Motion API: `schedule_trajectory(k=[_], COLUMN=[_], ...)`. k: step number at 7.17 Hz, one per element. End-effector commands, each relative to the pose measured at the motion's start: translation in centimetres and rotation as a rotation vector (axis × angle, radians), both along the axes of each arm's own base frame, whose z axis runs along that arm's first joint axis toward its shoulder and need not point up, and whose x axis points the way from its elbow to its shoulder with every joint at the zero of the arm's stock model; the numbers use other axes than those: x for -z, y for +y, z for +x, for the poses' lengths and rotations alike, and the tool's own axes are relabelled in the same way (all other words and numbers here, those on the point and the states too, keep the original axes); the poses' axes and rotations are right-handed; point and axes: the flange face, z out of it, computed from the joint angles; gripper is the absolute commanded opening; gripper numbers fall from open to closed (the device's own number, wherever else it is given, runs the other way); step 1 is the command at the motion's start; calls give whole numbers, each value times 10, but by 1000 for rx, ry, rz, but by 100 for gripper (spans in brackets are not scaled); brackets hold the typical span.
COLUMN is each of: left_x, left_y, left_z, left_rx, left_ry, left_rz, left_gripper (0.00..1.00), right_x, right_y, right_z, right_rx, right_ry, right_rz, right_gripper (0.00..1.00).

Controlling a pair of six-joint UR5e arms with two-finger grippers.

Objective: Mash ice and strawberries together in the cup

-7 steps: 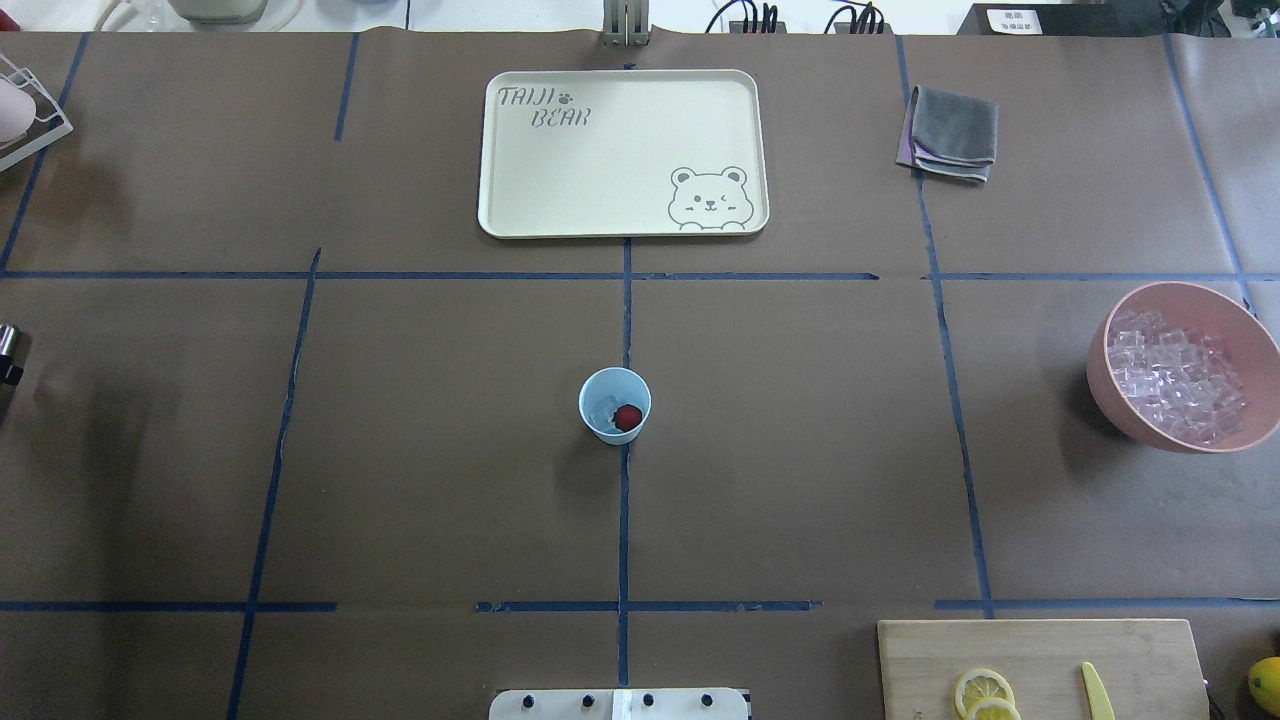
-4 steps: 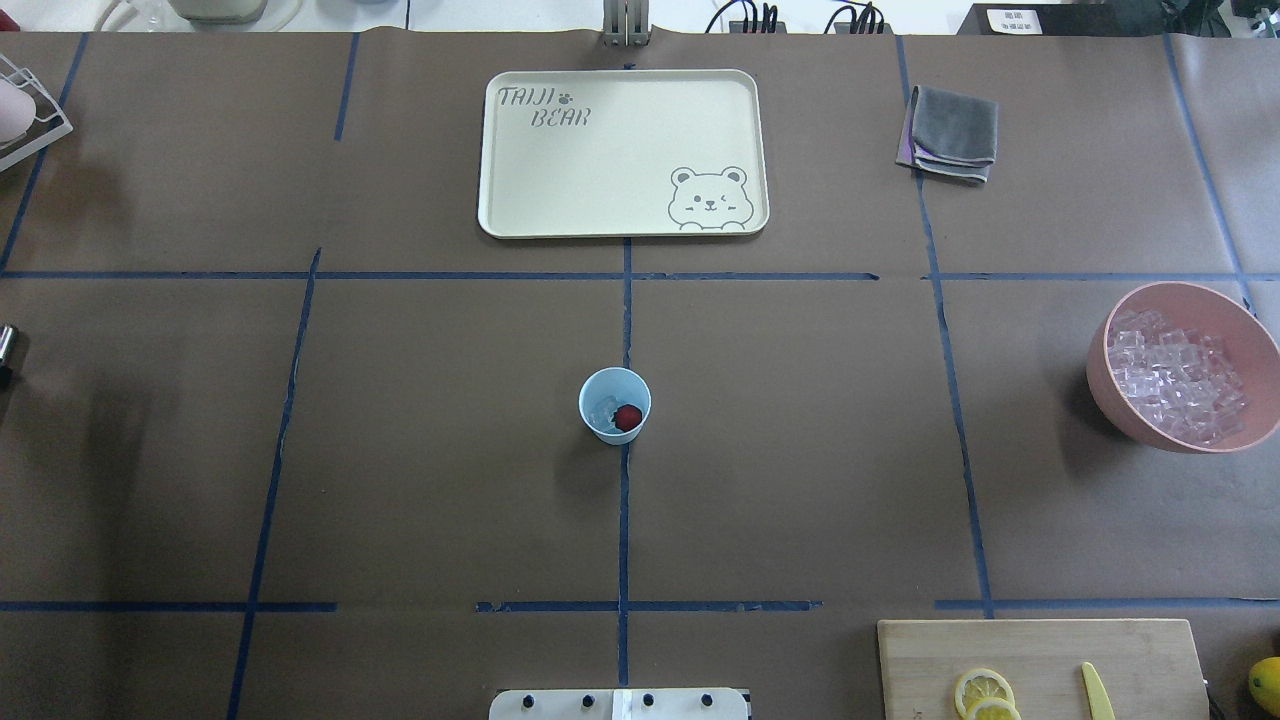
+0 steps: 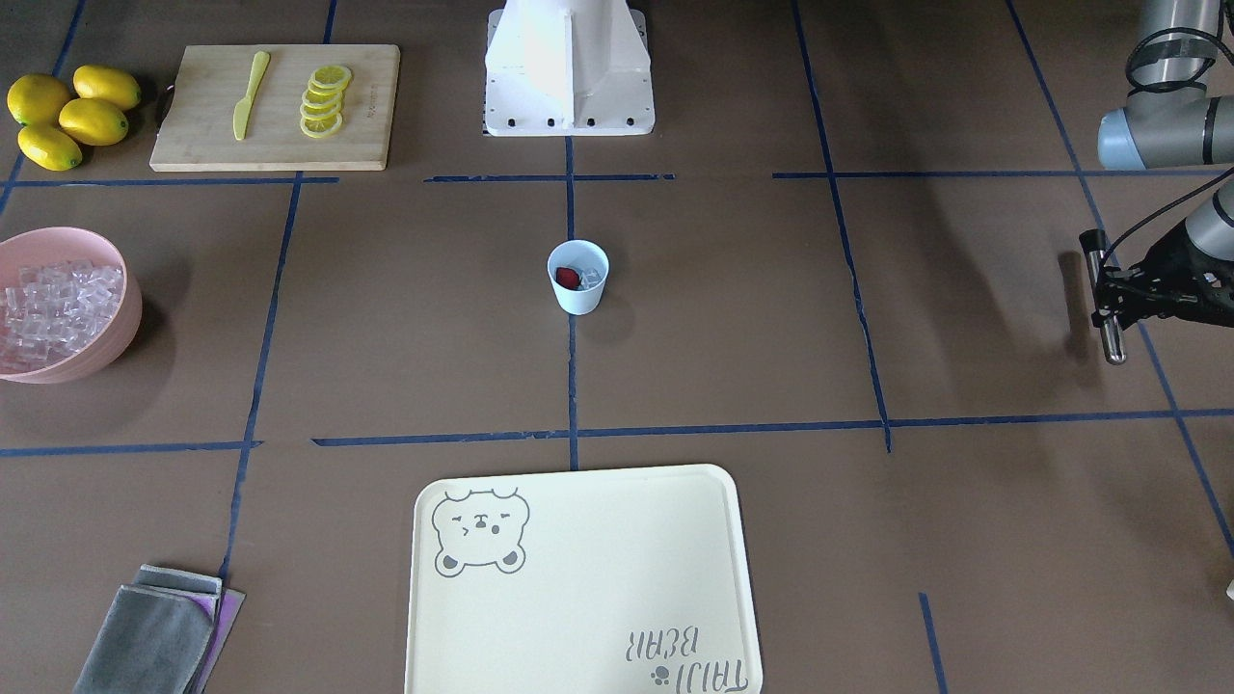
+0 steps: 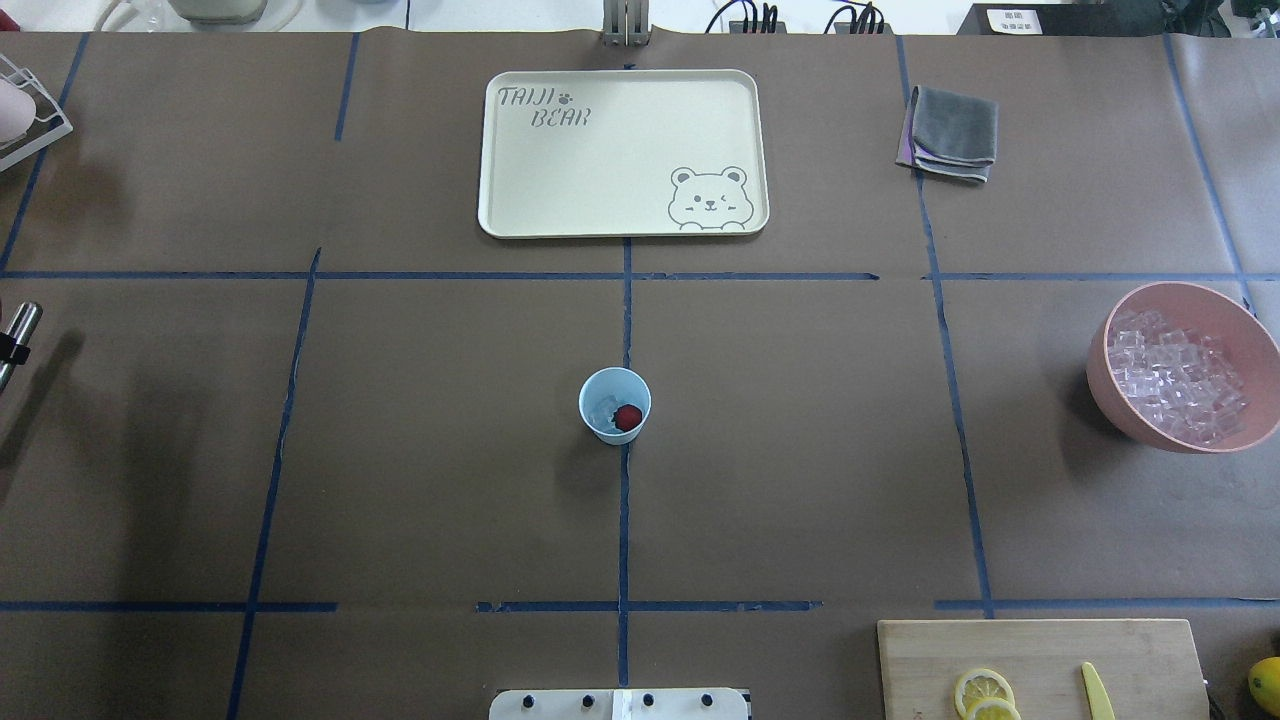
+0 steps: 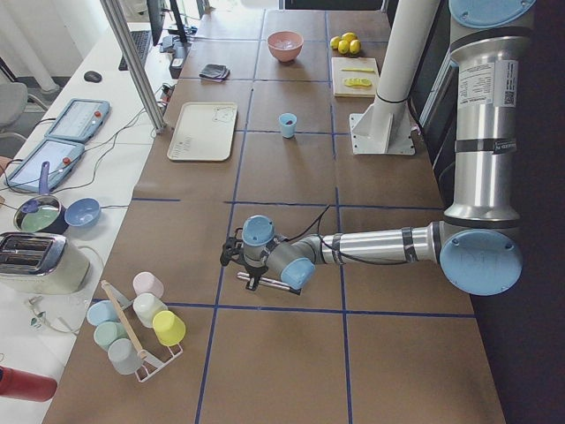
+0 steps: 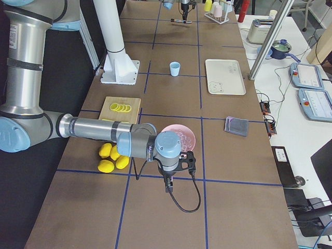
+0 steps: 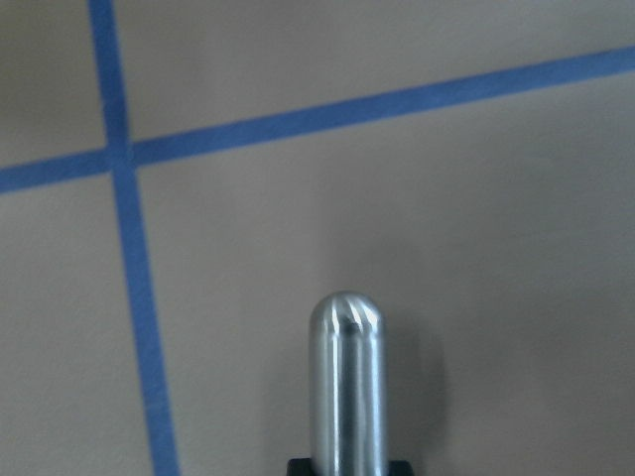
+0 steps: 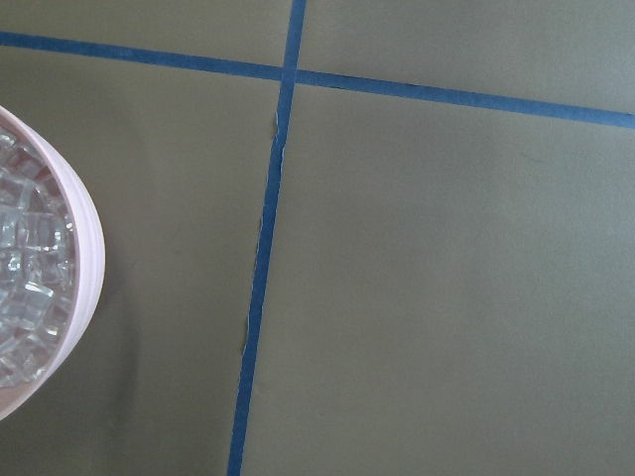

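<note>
The pale blue cup [image 4: 614, 405] stands upright at the table's middle, on the centre tape line. Inside it lie a dark red strawberry [image 4: 628, 417] and clear ice [image 4: 603, 410]; the front-facing view shows the same cup [image 3: 578, 278]. Far off by the table's left edge, my left gripper [image 3: 1107, 289] is shut on a metal rod [image 3: 1113, 339] with a rounded tip [image 7: 345, 367], held just above the brown paper. My right gripper [image 6: 174, 171] hovers beside the pink bowl, seen only from the right side, so I cannot tell its state.
A pink bowl [image 4: 1130, 420] heaped with ice cubes sits at the right. A cream bear tray [image 4: 620, 150] and a grey cloth [image 4: 952, 130] lie at the far side. A cutting board [image 4: 1040, 650] carries lemon slices and a yellow knife. Whole lemons [image 3: 67, 111] lie beside it.
At the overhead view's left edge the metal rod has come further into view and tilted. Cup, strawberry and ice have not moved.
</note>
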Motion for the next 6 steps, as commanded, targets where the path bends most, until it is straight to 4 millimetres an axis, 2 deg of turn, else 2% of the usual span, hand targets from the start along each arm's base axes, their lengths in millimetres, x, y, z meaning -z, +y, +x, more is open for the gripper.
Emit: schedule_trajectory(k=[1, 2, 3, 4, 5, 6], left_x=[120, 186, 232, 291, 344, 387], left_y=[-31, -58, -78, -97, -102, -88], left_z=[14, 27, 38, 50, 69, 94], left_rx=[-7, -3, -9, -15, -32, -65], left_ry=[117, 181, 217, 259, 310, 413], left_rz=[242, 360, 441, 534, 625, 787], left_gripper=[1, 1, 2, 5, 8, 3], right_x=[1, 0, -1, -4, -6, -6], right_y=[0, 0, 0, 1, 2, 3], right_z=[0, 0, 0, 0, 0, 0], right_rx=[-1, -1, -1, -1, -1, -1], right_ry=[-1, -2, -2, -2, -4, -4], right_rz=[0, -1, -4, -9, -13, -15], right_gripper=[99, 100, 100, 99, 100, 100])
